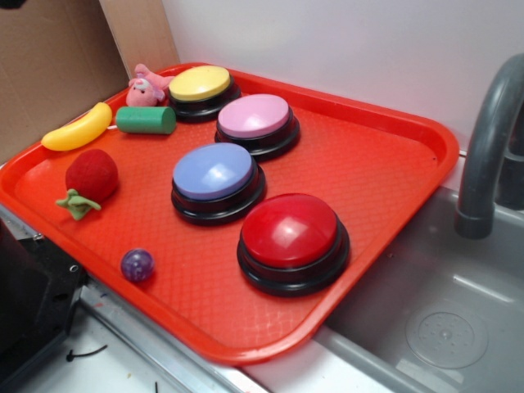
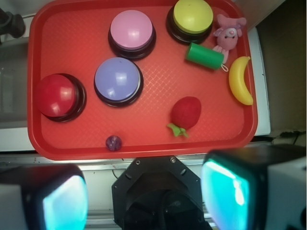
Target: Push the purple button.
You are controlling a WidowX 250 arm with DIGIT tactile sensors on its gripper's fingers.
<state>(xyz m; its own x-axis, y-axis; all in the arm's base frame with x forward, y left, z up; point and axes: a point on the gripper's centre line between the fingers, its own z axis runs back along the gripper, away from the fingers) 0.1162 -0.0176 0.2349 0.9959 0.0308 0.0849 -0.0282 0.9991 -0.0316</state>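
Observation:
The purple button point(image 1: 213, 172) point(image 2: 117, 79) has a glossy periwinkle dome on a black base and sits near the middle of the red tray point(image 1: 385, 164) point(image 2: 158, 72). In the wrist view my gripper point(image 2: 144, 199) hangs high above the tray's near edge, well short of the button. It is open: the teal pads point(image 2: 64, 203) stand wide apart with nothing between them. The gripper does not show in the exterior view.
Three other buttons share the tray: pink-lilac point(image 1: 254, 116) point(image 2: 131, 29), yellow point(image 1: 200, 83) point(image 2: 193, 16) and red point(image 1: 289, 231) point(image 2: 55, 95). Also there: strawberry point(image 1: 92, 176), small purple ball point(image 1: 137, 264), banana point(image 1: 78, 129), green cylinder point(image 1: 146, 120), pink plush point(image 1: 146, 87). A grey sink point(image 1: 442, 327) and faucet point(image 1: 491, 147) lie right.

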